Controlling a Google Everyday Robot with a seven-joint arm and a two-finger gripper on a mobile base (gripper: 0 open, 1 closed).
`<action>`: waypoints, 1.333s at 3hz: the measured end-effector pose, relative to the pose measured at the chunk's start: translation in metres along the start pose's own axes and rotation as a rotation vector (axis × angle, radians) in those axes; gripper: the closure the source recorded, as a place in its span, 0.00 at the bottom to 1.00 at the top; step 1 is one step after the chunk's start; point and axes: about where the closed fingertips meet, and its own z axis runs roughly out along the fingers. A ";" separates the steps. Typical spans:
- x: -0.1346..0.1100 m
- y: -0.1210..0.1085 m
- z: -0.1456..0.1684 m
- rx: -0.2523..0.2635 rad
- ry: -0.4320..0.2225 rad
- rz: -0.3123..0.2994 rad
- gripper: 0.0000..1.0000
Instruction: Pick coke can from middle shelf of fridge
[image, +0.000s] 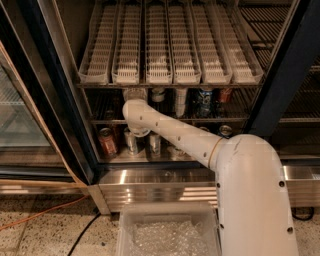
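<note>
The fridge (165, 187) stands open in front of me, with its ribbed steel base panel at the bottom. The middle shelf (235, 120) is a dark wire rack under the white slotted lanes. The coke can (225, 95), small and red, stands on it at the far right. A silver can (158, 94), a white cup (181, 102) and a blue-and-white can (204, 102) stand to its left. My gripper (134, 94) reaches into the left end of the middle shelf, well to the left of the coke can. My white arm (175, 132) crosses in front of the shelf.
White slotted plastic lanes (160, 45) fill the shelf above. On the lower shelf stand an orange-brown can (106, 142) and silver cans (131, 142). A glass door (20, 115) hangs open at the left. A clear bin (167, 232) sits on the floor in front.
</note>
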 end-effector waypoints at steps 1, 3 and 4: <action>0.000 0.000 0.000 0.000 0.000 0.000 0.70; 0.000 0.000 0.000 0.000 0.000 0.000 1.00; 0.000 0.000 0.000 0.000 0.000 0.000 1.00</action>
